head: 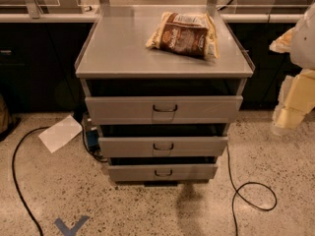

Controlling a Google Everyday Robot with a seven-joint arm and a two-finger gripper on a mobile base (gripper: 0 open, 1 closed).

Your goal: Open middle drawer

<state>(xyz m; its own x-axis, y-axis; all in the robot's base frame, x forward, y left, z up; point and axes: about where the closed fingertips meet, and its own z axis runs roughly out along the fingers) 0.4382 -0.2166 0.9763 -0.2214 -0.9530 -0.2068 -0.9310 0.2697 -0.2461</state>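
- The table point(118, 50) is a grey metal stand with a flat top and three drawers stacked under it, seen from the front and a little above.
- The middle drawer point(133, 146) sits second from the top, between the top drawer point(206, 109) and the bottom drawer point(128, 172). Its flat front looks pushed in, in step with the other two.
- A small dark handle point(163, 146) sits at the centre of the middle drawer's front, with nothing touching it.
- The hand point(290, 113) is at the right edge of the view, a pale, blurred shape beside the table and higher than the tabletop. It is well apart from the middle drawer. I cannot tell whether it is wide or narrow, and it holds nothing that I can see.
- A snack bag point(184, 33) lies on the tabletop, toward the back right.
- On the speckled floor, a sheet of paper point(60, 133) lies left of the table, a black cable point(251, 196) loops at the right, and a blue tape mark point(71, 226) sits at the front left.
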